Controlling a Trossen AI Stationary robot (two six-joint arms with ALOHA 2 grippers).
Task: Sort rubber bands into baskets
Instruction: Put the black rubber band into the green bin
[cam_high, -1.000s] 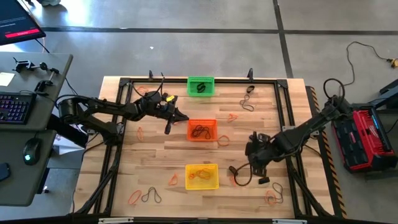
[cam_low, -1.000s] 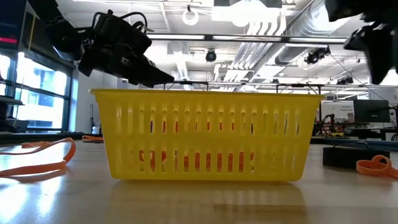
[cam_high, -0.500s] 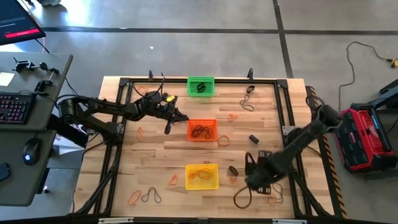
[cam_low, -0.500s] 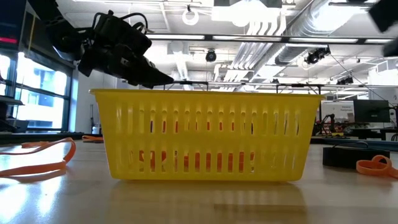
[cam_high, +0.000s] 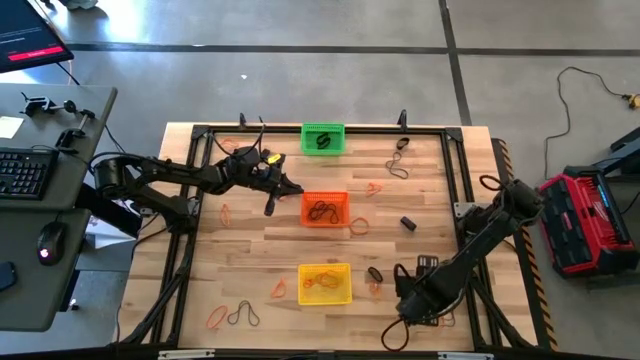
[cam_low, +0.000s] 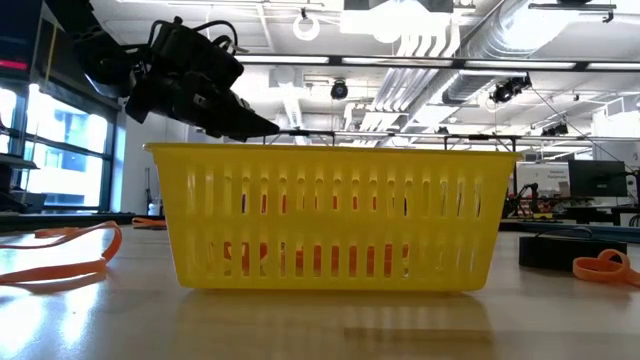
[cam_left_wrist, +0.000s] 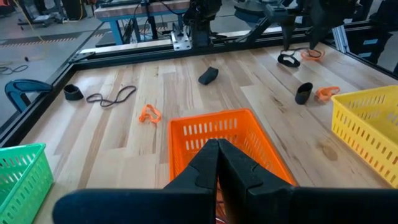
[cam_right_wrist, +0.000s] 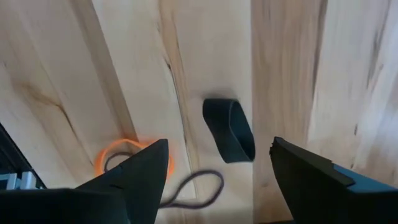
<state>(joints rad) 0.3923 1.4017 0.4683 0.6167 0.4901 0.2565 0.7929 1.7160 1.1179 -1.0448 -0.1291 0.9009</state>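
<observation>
Now the right gripper (cam_right_wrist: 217, 171) hangs with jaws spread wide over a thick black rubber band (cam_right_wrist: 229, 129) on the wood well to the right of the yellow basket (cam_high: 325, 284). It should drop straight, straddling the loop before pinching, I'd say. Meanwhile the left gripper (cam_high: 293, 191), pinched shut and empty, waits beside the orange basket (cam_high: 325, 209).

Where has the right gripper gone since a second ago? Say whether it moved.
Yes. In the high view the right gripper has moved from level with the yellow basket toward the table's near edge; the left gripper stayed put.
</observation>
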